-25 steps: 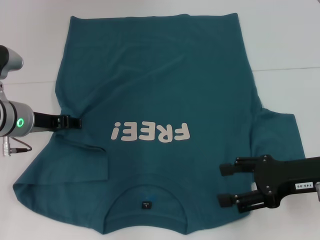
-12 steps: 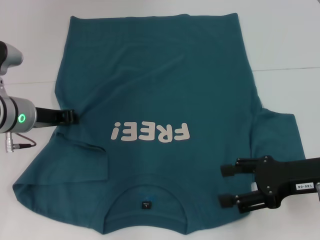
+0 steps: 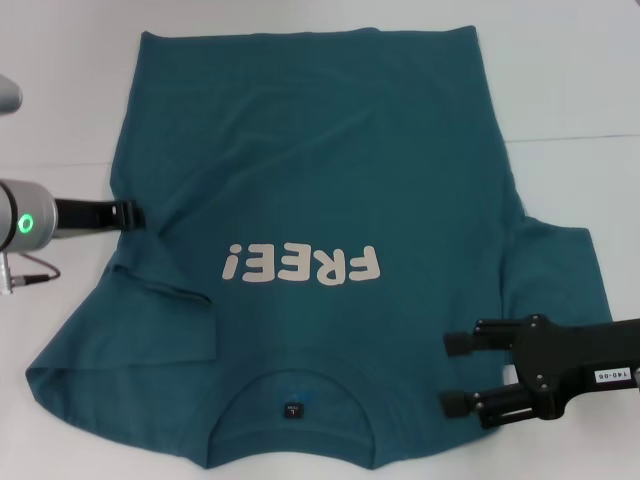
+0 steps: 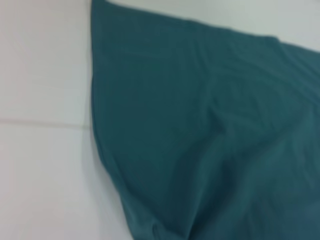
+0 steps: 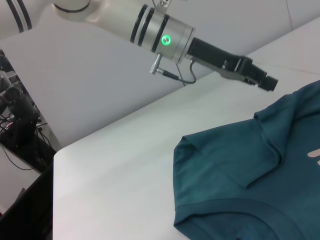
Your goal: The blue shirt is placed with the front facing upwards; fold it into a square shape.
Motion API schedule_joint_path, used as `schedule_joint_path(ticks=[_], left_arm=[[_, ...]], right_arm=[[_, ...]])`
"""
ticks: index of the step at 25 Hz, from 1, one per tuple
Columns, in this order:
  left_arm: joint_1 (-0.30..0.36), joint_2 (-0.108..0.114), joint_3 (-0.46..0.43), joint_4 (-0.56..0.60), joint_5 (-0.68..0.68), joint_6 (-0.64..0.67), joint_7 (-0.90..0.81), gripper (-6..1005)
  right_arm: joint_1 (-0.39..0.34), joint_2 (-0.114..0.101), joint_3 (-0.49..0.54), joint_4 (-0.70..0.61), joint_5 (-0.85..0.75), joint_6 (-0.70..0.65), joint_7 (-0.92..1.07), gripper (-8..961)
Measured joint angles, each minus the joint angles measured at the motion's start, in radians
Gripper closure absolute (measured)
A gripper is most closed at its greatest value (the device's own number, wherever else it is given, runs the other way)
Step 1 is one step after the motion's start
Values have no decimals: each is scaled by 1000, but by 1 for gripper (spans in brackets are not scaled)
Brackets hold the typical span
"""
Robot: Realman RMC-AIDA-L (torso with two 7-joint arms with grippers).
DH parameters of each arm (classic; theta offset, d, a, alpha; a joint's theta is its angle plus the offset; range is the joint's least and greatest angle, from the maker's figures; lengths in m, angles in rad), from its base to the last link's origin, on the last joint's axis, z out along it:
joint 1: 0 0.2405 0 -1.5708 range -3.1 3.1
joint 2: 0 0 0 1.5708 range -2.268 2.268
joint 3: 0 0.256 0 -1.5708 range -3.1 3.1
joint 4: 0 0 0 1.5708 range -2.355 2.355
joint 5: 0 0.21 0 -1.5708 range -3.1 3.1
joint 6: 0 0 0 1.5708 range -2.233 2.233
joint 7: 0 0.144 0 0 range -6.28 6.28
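Blue shirt (image 3: 330,200) flat and face-up, no body fold made yet.

The white table (image 3: 580,90) carried the shirt spread across most of it, collar (image 3: 292,390) toward the robot, hem at the far side, "FREE!" lettering (image 3: 300,264) reading upside down from the head view. The sleeve on the robot's left (image 3: 130,340) already lay tucked onto the body; the right sleeve (image 3: 560,270) was spread out. Right gripper (image 3: 458,372) hovered over the right shoulder area, fingers parted, holding nothing. Left gripper (image 3: 128,214) sat at the shirt's left side edge, nearly closed; can't tell whether it had cloth. My read: grab both layers right at the edge, lift low, and carry the fold over evenly so the side seam lands straight, with no drag wrinkles.
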Motion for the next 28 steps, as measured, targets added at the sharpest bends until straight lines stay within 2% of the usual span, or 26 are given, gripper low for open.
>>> schedule_joint_path(ticks=[3,5,17,22,28], left_arm=[[-3,11,1,36,3,8,1,918],[-5,16,1,57,2,7,6,732],[-1,21,7,99,6,-55,11,539],[-14,23,4,136,4,-68,11,384],[-33,24,10,189,6,-99,17,396]], right_arm=[[0,0,0,0,0,-1,0,37],[2,0,0,-1,-1,-2,0,37],[16,4,0,-1,-26,-6,2,37],[19,5,0,-1,-26,-6,3,37],[20,5,0,-1,-26,-6,4,37]])
